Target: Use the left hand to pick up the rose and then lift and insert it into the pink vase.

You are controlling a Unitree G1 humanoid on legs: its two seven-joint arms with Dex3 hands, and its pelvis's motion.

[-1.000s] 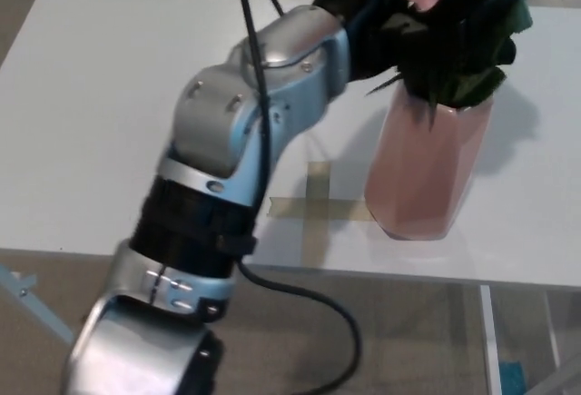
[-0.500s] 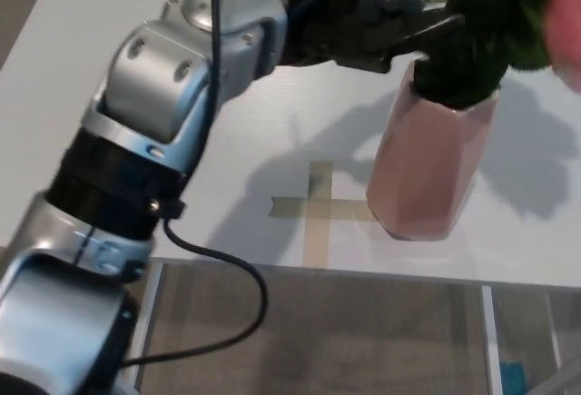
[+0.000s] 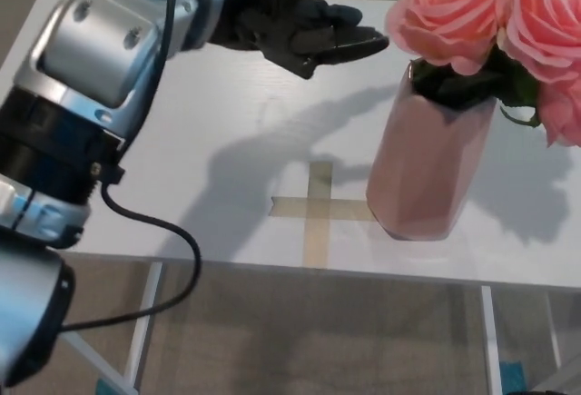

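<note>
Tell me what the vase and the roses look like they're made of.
The pink vase looks like matte ceramic or plastic: opaque, faceted, no glare. The roses seem artificial, perhaps fabric: uniform soft pink petals, though that's uncertain.

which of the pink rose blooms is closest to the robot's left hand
The pink rose bloom on the picture's left of the bunch, above the pink vase; the others sit further right, away from the black left hand.

The left arm reached from lower left toward the top centre. Its hand (image 3: 304, 23) was empty, fingers (image 3: 349, 43) spread.
</note>
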